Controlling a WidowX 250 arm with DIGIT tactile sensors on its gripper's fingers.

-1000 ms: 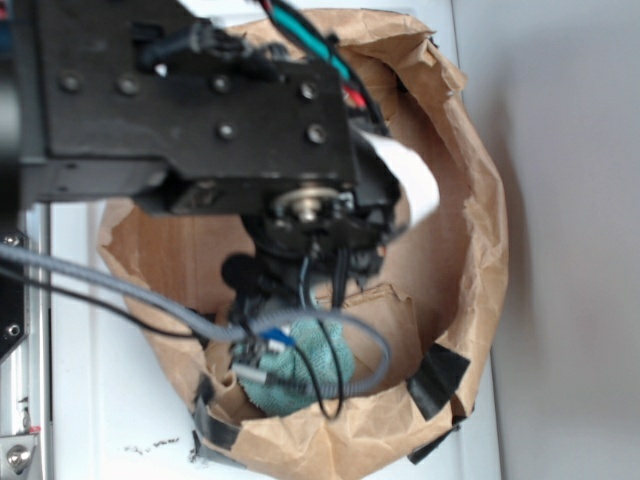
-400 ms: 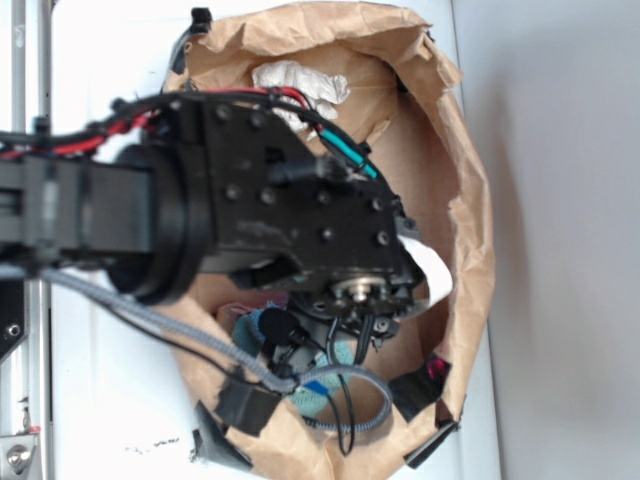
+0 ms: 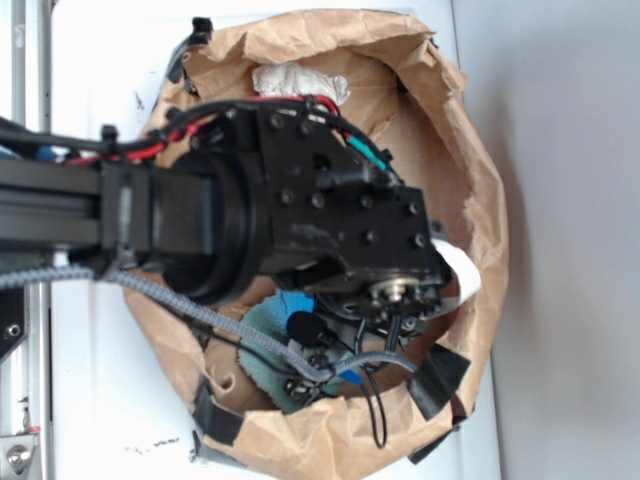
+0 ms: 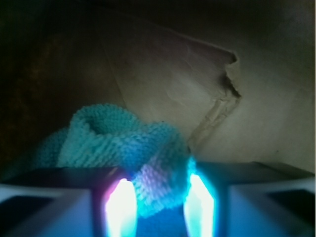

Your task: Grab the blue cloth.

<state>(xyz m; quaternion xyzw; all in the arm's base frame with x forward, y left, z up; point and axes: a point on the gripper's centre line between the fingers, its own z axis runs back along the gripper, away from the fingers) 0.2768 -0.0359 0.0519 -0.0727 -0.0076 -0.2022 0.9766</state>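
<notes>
The blue cloth (image 4: 123, 143) is a fuzzy teal towel bunched on the floor of a brown paper bag (image 3: 485, 230). In the wrist view a fold of it fills the gap between my gripper (image 4: 159, 202) fingers, whose glowing fingertips (image 4: 121, 205) press it from both sides. In the exterior view the blue cloth (image 3: 262, 350) shows at the bag's lower left, partly under cables. The black wrist block (image 3: 330, 230) hides the fingers there.
An off-white rag (image 3: 298, 82) lies at the bag's far end. The bag's crumpled walls ring the arm, with black tape patches (image 3: 437, 380) at the near rim. A grey cable (image 3: 200, 315) loops over the cloth. A torn flap (image 4: 229, 89) shows in the bag wall.
The arm has reached right and lower into the bag. The cloth, first a flat heap at lower centre, now sits bunched in about the same place under the wrist.
</notes>
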